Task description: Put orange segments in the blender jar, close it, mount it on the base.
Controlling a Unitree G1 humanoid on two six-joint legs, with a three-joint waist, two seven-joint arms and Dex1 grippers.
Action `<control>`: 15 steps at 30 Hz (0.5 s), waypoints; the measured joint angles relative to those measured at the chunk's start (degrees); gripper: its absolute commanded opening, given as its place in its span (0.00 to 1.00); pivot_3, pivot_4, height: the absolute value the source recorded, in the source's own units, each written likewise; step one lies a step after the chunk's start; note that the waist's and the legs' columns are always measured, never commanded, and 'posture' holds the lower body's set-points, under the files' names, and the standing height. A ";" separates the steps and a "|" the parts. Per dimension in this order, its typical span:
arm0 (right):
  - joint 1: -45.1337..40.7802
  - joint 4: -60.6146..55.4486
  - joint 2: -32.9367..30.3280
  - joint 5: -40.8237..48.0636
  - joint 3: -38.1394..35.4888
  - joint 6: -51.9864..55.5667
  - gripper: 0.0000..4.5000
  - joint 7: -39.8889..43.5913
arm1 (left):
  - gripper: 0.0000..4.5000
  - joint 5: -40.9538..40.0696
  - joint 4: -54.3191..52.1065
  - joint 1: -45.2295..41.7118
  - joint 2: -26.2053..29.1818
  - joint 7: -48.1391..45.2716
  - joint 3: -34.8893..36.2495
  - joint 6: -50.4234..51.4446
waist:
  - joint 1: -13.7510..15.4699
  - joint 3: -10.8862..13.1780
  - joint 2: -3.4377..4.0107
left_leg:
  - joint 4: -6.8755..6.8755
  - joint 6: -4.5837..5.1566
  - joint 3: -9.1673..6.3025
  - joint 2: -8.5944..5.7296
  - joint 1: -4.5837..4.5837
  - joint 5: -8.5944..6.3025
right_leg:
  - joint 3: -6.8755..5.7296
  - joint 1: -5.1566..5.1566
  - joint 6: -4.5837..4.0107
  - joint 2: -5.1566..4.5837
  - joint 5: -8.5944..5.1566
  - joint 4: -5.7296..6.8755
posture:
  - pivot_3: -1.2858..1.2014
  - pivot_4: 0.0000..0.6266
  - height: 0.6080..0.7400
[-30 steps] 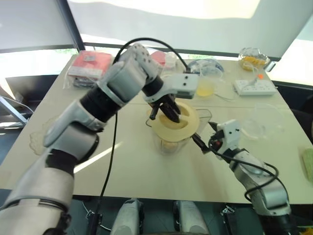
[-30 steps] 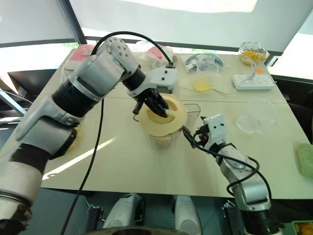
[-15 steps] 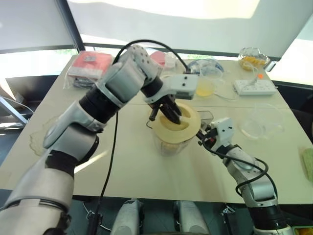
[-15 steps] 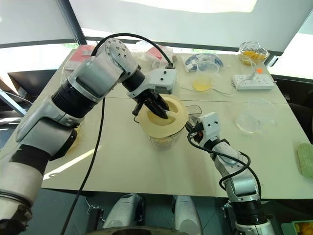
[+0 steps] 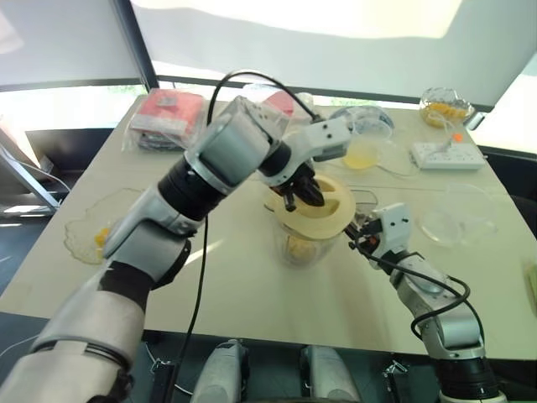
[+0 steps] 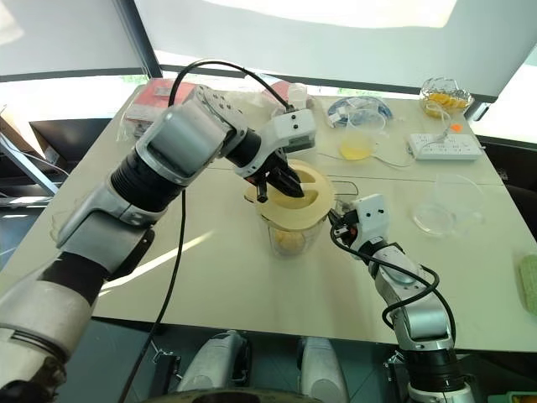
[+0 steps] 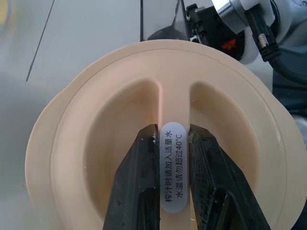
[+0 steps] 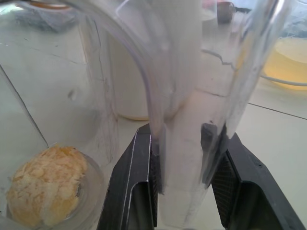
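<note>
The clear blender jar [image 5: 304,239] stands mid-table with a cream lid [image 5: 323,208] on its rim. My left gripper [image 7: 172,132] is shut on the lid's raised centre ridge, reaching down from above. My right gripper [image 8: 180,129] comes in from the right and is shut on the jar's clear side handle [image 8: 211,72]. Orange segments [image 8: 45,184] lie at the jar's bottom. Through the jar wall, a whitish cylinder [image 8: 127,91] behind it looks like the base.
At the back right are a scalloped glass dish [image 5: 445,105] with orange pieces, a power strip [image 5: 445,155] and a cup of yellow liquid [image 5: 362,153]. A shallow clear bowl [image 5: 457,222] sits right of the jar. Pink packets [image 5: 168,117] lie back left.
The camera has shifted. My right gripper, open beside the jar a second ago, has closed on the handle. My left gripper has rolled while gripping the lid's ridge.
</note>
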 measured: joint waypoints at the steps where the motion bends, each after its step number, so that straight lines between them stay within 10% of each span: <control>1: 0.01 0.00 -0.01 0.01 -0.15 0.08 0.20 -0.01 | 0.06 -0.07 -0.12 0.23 -0.36 1.20 0.45 1.03 | -0.05 -0.04 0.07 | 0.00 0.00 -0.03 -0.01 0.01 0.00 | 0.00 0.08 0.01 0.00 0.00 -0.14 | 0.52 0.24 1.00; 13: -0.16 0.26 -0.03 -1.18 -1.02 0.31 0.20 -0.01 | 0.06 -3.05 -5.37 2.96 -1.74 9.01 2.25 5.82 | -0.14 -0.22 0.34 | 0.00 0.01 -0.08 -0.15 0.03 -0.01 | 0.14 0.28 0.02 -0.04 0.00 -0.40 | 0.52 0.24 1.00; 15: -0.24 0.26 -0.01 -1.22 -1.00 0.30 0.20 0.08 | 0.30 -3.55 -5.70 2.98 -1.02 9.05 1.94 4.74 | -0.21 -0.22 0.35 | -0.01 0.01 -0.09 -0.15 0.03 -0.01 | 0.15 0.28 0.02 -0.05 0.00 -0.40 | 0.52 0.24 1.00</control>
